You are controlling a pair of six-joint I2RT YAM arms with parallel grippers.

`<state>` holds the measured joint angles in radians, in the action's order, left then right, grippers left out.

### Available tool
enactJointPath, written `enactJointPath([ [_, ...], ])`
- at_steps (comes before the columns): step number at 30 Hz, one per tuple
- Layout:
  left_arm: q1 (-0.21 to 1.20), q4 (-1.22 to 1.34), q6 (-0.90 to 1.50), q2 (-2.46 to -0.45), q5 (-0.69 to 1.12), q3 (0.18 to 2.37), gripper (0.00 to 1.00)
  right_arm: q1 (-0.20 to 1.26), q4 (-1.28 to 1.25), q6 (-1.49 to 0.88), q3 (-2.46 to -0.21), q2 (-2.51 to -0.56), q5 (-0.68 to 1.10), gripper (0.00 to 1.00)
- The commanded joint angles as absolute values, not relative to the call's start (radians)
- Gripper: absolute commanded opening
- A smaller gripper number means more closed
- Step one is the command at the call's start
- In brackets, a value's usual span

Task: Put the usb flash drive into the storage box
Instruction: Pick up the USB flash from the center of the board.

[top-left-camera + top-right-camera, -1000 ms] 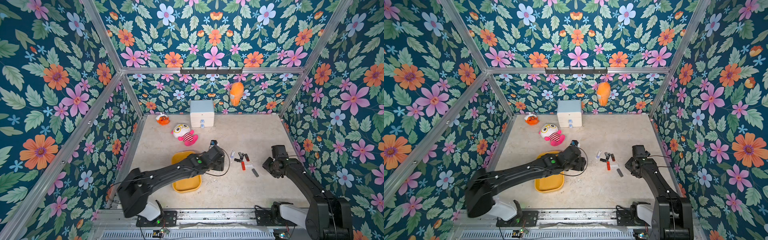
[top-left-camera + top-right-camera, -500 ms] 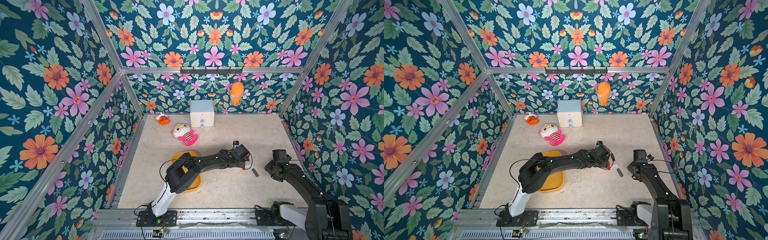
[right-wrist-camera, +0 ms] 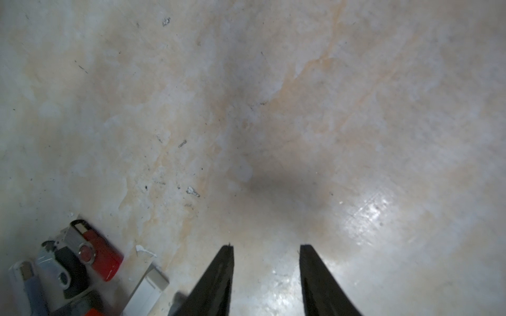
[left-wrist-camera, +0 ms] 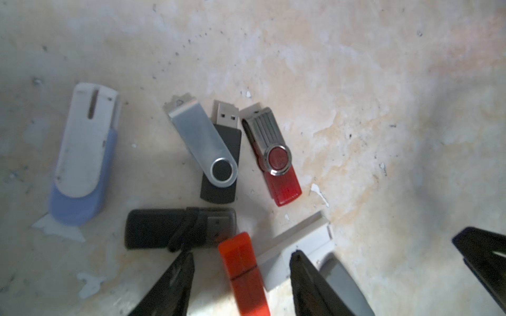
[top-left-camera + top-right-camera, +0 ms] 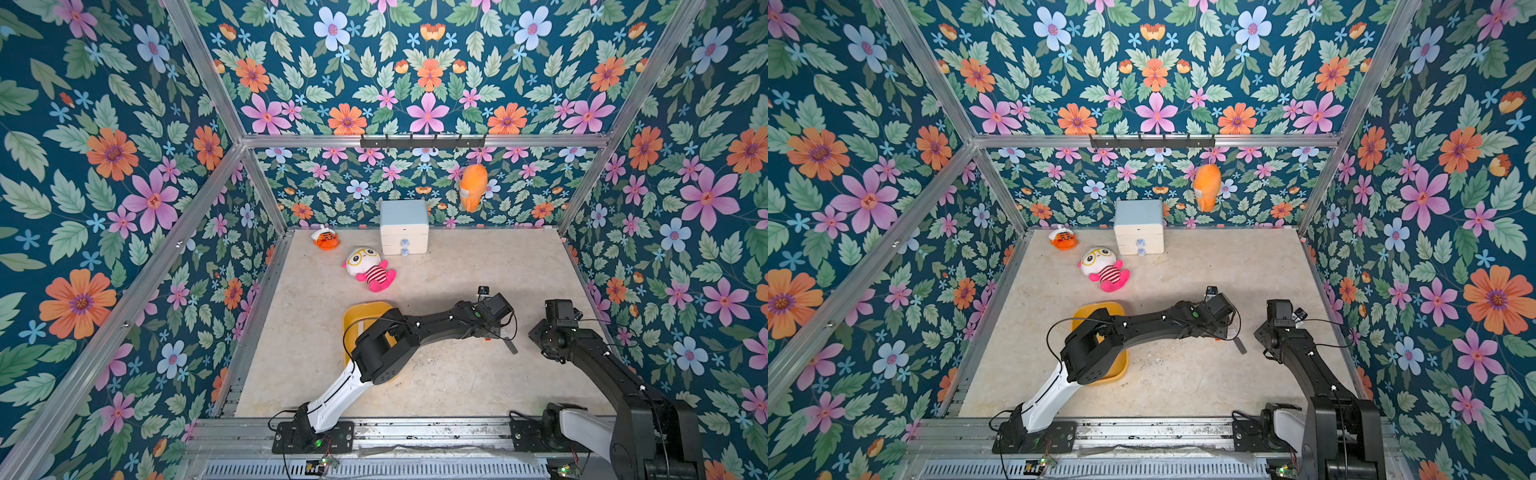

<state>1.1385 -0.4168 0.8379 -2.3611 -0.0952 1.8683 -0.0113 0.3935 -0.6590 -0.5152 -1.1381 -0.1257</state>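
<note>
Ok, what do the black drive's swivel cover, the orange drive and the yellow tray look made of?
Swivel cover: probably brushed metal, by its satin grey sheen; metallic-coated plastic is possible. Orange drive: plastic, smooth and slightly glossy, with a cap seam across it. Yellow tray: moulded plastic, going by its even colour, rounded corners and smooth rim.

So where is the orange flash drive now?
In the left wrist view the orange flash drive lies between the left gripper's open jaws, flanked by a black drive and a white drive, right of the storage box.
</note>
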Motion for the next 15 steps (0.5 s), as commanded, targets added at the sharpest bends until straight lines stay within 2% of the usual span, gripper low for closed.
enactJointPath([
  [1, 1.139, -0.502, 0.844, -2.395, -0.107, 1.897, 0.6, -0.011, 0.39, -0.652, -0.514, -1.134, -0.12, 0.45],
  [8, 1.141, -0.56, 0.843, -2.432, -0.117, 1.926, 0.51, -0.011, 0.387, -0.65, -0.512, -1.129, -0.117, 0.45],
  [15, 1.15, -0.6, 0.818, -2.38, -0.128, 1.842, 0.46, -0.011, 0.385, -0.65, -0.511, -1.127, -0.115, 0.45],
])
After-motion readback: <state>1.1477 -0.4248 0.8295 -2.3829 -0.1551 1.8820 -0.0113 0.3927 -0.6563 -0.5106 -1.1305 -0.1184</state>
